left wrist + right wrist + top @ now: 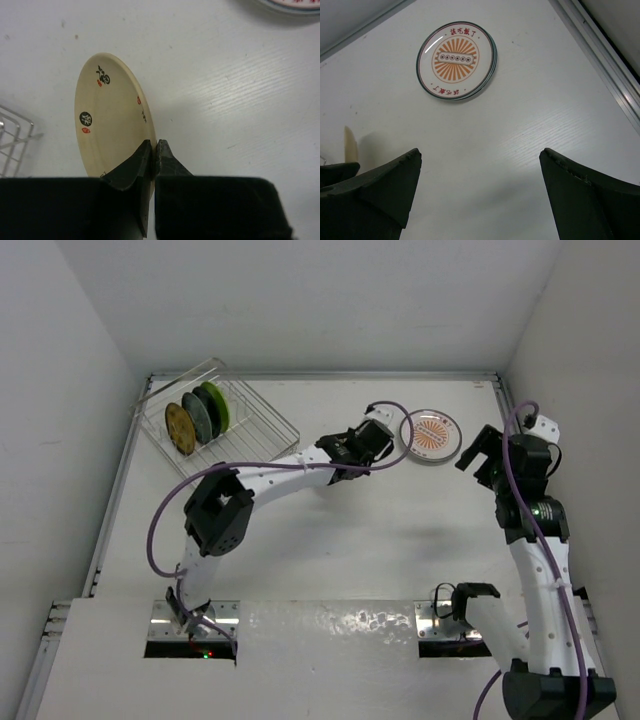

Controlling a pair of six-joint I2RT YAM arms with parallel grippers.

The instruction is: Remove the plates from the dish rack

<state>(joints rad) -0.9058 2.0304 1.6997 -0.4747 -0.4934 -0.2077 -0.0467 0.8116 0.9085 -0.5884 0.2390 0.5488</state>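
My left gripper (155, 147) is shut on the lower rim of a cream plate (112, 120) with black and red marks, holding it on edge above the white table. In the top view this gripper (352, 452) is at mid-table, right of the dish rack (262, 428). Standing in the rack's slots are a tan plate (180, 428), a dark green one (198, 416) and a lime green one (216, 405). The white plate with an orange sunburst (456, 60) lies flat on the table (435, 435). My right gripper (480, 160) hangs open and empty, near that plate.
A raised metal rail (600, 55) borders the table on the right and at the back. White walls enclose the table on three sides. The left arm's purple cable (160, 515) loops over the table's left half. A corner of the rack (12, 135) shows left of the held plate.
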